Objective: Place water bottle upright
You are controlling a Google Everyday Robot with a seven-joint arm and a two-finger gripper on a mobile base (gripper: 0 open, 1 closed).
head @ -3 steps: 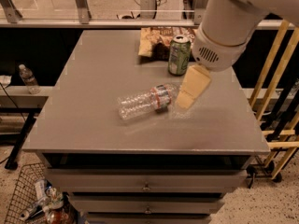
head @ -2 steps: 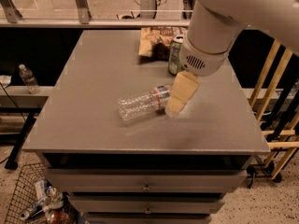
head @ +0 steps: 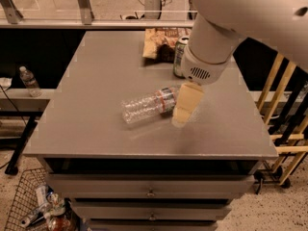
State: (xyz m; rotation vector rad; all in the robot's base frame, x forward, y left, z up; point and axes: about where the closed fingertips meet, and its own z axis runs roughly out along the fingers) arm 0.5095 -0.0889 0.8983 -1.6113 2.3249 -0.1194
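Observation:
The water bottle [head: 147,105] lies on its side in the middle of the grey table [head: 96,81]. It is clear and ribbed, with a red-blue-white label band near its right end. Its cap end is hidden behind my gripper. My gripper [head: 184,109] hangs from the big white arm and reaches down at the bottle's right end, with a cream-coloured finger [head: 186,102] in front of the bottle's neck. A green can [head: 180,56] stands upright behind the arm, partly hidden.
A snack bag [head: 160,41] lies at the table's back edge beside the can. A small clear bottle [head: 29,81] stands on a low ledge to the left. Wooden rails [head: 281,105] stand to the right. Drawers sit below the tabletop, and a wire basket [head: 29,201] is on the floor.
The arm and gripper have moved left and down, closing in on the bottle's right end. The bottle lies where it was.

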